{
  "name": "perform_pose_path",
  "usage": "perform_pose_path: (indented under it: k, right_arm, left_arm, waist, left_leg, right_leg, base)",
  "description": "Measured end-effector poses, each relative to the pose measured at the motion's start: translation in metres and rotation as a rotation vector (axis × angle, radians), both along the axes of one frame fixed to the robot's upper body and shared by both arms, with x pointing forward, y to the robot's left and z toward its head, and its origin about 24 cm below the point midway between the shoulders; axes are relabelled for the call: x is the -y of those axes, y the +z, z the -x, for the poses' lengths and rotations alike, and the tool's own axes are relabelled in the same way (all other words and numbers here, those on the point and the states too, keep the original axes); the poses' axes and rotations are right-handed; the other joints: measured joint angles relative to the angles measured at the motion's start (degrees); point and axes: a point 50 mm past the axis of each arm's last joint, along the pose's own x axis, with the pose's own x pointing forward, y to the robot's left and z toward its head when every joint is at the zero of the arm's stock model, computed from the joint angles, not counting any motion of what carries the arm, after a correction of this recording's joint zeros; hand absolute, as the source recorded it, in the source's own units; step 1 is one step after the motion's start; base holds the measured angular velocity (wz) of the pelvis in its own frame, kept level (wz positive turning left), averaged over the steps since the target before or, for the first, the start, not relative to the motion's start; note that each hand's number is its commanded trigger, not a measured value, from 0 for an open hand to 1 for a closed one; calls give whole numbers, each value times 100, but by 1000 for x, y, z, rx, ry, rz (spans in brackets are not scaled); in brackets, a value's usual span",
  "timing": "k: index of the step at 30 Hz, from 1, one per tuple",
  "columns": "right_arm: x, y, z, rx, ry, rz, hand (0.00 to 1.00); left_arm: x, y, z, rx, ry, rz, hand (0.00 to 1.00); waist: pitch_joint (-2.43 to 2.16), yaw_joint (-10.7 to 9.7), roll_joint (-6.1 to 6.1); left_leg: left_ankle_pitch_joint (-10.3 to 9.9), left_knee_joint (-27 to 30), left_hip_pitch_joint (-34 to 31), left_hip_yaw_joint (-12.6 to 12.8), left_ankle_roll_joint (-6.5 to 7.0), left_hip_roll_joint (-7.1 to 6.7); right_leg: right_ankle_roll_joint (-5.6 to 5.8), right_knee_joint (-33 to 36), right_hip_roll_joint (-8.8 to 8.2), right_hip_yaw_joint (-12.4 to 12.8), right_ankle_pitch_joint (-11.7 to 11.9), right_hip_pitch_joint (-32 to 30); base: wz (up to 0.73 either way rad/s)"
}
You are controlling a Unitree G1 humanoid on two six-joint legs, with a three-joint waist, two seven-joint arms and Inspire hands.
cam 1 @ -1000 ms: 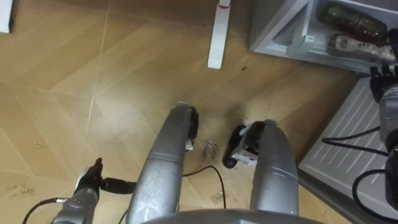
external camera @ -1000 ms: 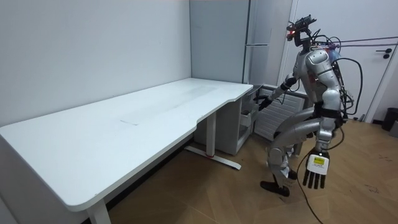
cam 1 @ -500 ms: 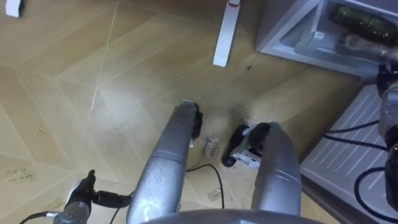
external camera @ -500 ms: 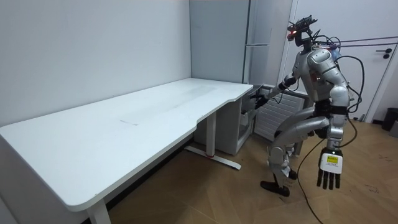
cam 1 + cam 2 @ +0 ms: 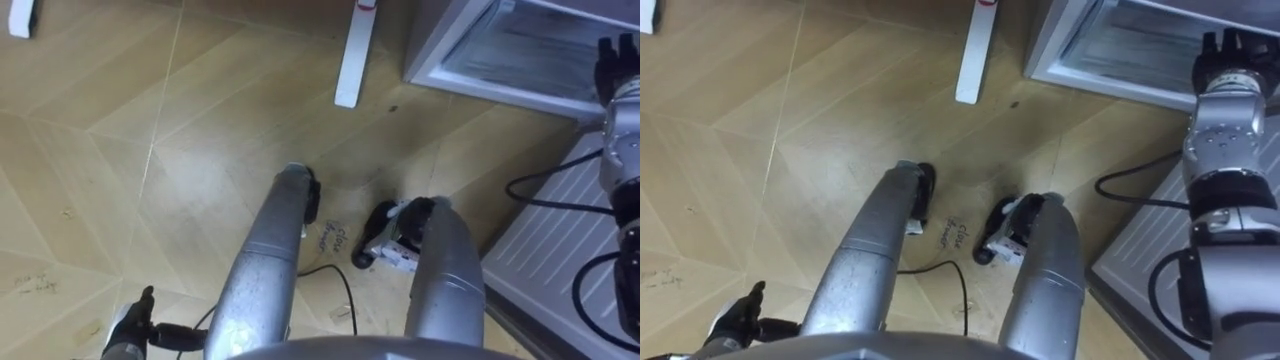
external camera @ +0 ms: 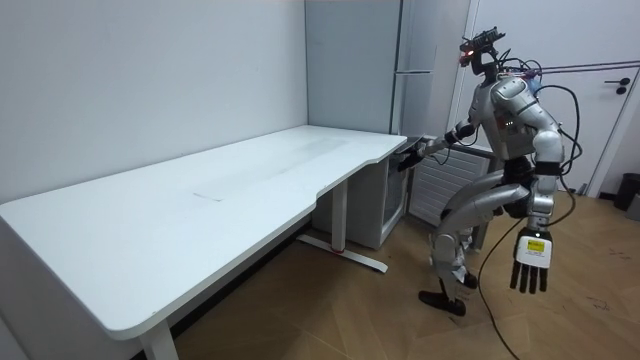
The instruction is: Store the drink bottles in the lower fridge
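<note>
Robot's standing at the counter (image 6: pixel 230 190) end by the fridge (image 5: pixel 440 50), knees bending. R hand (image 5: pixel 1225 50) is reaching out to the front edge of the fridge's lower part; can't tell whether the hand's open or closed. L hand (image 6: pixel 530 265) is hanging at its side, fingers straight, carrying nothing. The drinks can't be made out inside the fridge
</note>
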Motion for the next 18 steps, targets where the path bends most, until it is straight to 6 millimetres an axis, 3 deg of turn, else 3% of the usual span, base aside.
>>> perform_pose_path:
  k: [9,18]
  right_arm:
    - [-1,0,0,-10,1,-1,0]
    - [-2,-16,4,-81,42,-14,0]
  left_arm:
    - [0,-1,8,-20,2,7,0]
    - [4,0,3,-14,-15,33,0]
  waist:
    - [-3,-1,14]
    - [2,-52,32]
  left_leg:
    - [1,-18,77,2,0,-13]
    - [95,-361,499,-101,-76,-43]
  right_leg:
    - [7,-5,-19,-13,5,57]
    - [0,-262,-40,-178,10,528]
  base:
    - [0]
    - [8]
